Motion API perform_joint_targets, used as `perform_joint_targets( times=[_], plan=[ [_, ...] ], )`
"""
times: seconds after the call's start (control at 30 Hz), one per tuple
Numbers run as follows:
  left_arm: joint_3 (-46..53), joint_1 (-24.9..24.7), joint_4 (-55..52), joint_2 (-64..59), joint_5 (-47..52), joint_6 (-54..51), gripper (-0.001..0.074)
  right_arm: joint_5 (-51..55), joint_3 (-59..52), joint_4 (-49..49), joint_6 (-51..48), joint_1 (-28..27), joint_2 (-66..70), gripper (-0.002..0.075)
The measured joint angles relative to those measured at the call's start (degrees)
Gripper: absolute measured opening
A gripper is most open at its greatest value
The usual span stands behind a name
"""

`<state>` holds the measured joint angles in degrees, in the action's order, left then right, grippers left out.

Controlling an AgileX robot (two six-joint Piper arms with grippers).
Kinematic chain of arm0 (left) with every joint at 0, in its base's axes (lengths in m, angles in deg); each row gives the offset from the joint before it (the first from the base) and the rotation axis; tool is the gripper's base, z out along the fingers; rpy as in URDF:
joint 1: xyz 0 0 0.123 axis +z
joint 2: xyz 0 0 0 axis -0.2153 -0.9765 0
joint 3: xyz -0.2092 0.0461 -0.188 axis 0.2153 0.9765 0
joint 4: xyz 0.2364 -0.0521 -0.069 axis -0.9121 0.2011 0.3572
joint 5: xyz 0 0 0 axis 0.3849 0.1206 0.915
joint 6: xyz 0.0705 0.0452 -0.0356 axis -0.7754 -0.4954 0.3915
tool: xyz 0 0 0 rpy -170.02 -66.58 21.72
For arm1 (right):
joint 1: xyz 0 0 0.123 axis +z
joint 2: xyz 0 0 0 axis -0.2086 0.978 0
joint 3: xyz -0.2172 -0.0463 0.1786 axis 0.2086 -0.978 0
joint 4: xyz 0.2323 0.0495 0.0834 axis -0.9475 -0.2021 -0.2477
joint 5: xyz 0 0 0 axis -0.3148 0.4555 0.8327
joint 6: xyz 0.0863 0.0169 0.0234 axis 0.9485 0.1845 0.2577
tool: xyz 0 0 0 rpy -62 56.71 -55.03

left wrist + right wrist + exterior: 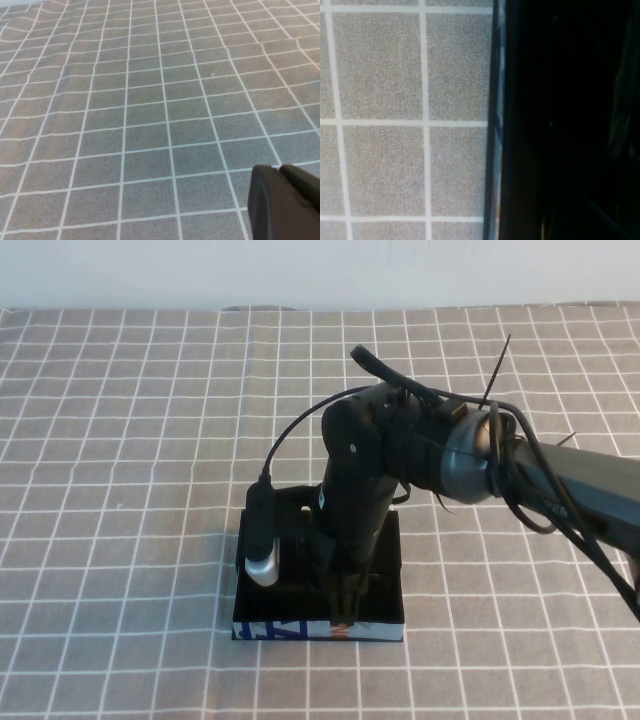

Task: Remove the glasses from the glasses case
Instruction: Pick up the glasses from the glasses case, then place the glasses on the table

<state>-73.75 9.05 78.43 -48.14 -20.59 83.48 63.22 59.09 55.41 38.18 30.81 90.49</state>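
Fingertips of the right end effector (343,612) are down inside the glasses case (385,570), near its printed front edge, and from the high view I cannot tell how far apart they stand or whether they have hold of anything. My right arm (560,475) reaches in from the right side of the worktop (120,440) and bends steeply down over the case, with one wrist camera (262,540) hanging beside it above the case's left half. I count one case, a black rectangular box lying open near the front middle of the worktop, its blue, white and orange strip facing me. In the right wrist view I see only the case's dark wall (560,120) and a sliver of that coloured edge against the checked cloth (405,120); the interior is too dark to make out. I cannot pick out the glasses in any view; the arm covers most of the case's inside. The left end effector (285,202) shows only as a dark tip in the corner of the left wrist view, hovering over bare grey checked cloth, and I cannot tell its opening either.
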Motion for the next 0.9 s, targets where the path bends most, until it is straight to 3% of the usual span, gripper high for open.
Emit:
perform_joint_targets(
  times=[0.1, 0.23, 0.53, 0.73, 0.9],
  plan=[
    [0.00, 0.00, 0.00, 0.00, 0.00, 0.00, -0.0004, 0.00, 0.00, 0.00, 0.00, 0.00, 0.00, 0.0161],
    [0.00, 0.00, 0.00, 0.00, 0.00, 0.00, -0.0004, 0.00, 0.09, 0.17, 0.00, 0.00, 0.08, 0.0057],
    [0.00, 0.00, 0.00, 0.00, 0.00, 0.00, -0.0004, -0.70, 0.09, 2.59, 5.86, 0.00, -7.01, 0.0054],
    [0.00, 0.00, 0.00, 0.00, 0.00, 0.00, -0.0004, -1.01, -4.56, 9.77, 33.98, -1.37, -18.43, 0.0054],
    [0.00, 0.00, 0.00, 0.00, 0.00, 0.00, -0.0004, -1.01, -16.07, 12.39, 62.02, -6.29, -26.69, 0.0054]
  ],
)
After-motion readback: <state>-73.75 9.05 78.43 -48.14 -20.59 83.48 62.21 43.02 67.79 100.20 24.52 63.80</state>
